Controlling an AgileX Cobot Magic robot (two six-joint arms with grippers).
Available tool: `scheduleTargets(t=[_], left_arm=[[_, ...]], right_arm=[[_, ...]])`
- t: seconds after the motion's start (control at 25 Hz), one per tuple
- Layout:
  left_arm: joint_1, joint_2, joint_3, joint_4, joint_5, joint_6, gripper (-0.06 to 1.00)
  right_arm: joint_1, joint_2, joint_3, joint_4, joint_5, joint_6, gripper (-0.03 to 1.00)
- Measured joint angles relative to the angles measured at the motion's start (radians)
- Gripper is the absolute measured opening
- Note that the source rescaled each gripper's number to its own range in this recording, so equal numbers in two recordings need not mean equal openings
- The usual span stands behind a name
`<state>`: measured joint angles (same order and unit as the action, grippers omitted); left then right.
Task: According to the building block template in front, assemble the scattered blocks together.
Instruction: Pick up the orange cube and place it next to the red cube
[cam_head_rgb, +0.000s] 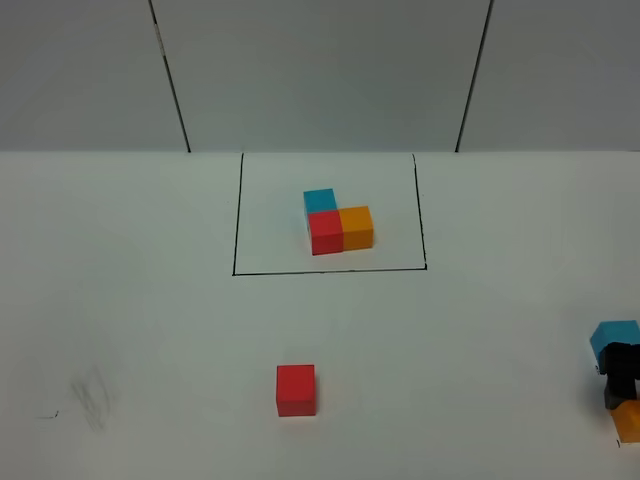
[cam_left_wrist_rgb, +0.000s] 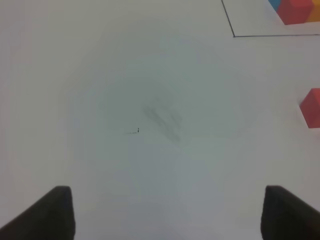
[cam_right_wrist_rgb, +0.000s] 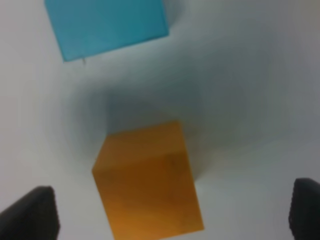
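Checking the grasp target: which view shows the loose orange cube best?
The right wrist view: the loose orange cube sits large, framed by the open right gripper. The exterior high view shows only a part at the edge, under that gripper. The left wrist view misses it.

White table (cam_head_rgb: 150, 300). Black outline (cam_head_rgb: 330, 270) encloses the template trio (cam_head_rgb: 338, 225). Camera side of outline: red cube (cam_head_rgb: 296, 389); further right, blue cube (cam_head_rgb: 612, 338), orange cube (cam_head_rgb: 630, 420); further left, grey smudge (cam_head_rgb: 92, 397).

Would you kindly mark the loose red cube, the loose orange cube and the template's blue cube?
loose red cube (cam_head_rgb: 296, 390), exterior high view, centre.
loose orange cube (cam_right_wrist_rgb: 147, 185), right wrist view, centre.
template's blue cube (cam_head_rgb: 320, 200), exterior high view, top face.
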<state>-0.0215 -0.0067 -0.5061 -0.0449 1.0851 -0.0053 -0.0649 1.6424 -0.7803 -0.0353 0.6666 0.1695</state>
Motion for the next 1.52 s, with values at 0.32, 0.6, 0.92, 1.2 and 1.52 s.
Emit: scheduleTargets(t=[0.32, 0.6, 0.92, 1.2, 1.52], left_arm=[[0.0, 0.0, 0.0, 0.0, 0.0, 0.0, 0.93], [0.0, 0.0, 0.0, 0.0, 0.0, -0.001, 0.93], [0.0, 0.0, 0.0, 0.0, 0.0, -0.001, 0.93], [0.0, 0.0, 0.0, 0.0, 0.0, -0.001, 0.93], [0.0, 0.0, 0.0, 0.0, 0.0, -0.001, 0.93]], right_arm=[[0.0, 0.07, 0.0, 0.0, -0.031, 0.0, 0.89], [0.002, 0.082, 0.0, 0.003, -0.042, 0.0, 0.82], [0.002, 0.083, 0.003, 0.017, -0.043, 0.0, 0.52], [0.002, 0.083, 0.003, 0.026, -0.043, -0.001, 0.22], [0.002, 0.083, 0.003, 0.026, -0.043, -0.001, 0.22]])
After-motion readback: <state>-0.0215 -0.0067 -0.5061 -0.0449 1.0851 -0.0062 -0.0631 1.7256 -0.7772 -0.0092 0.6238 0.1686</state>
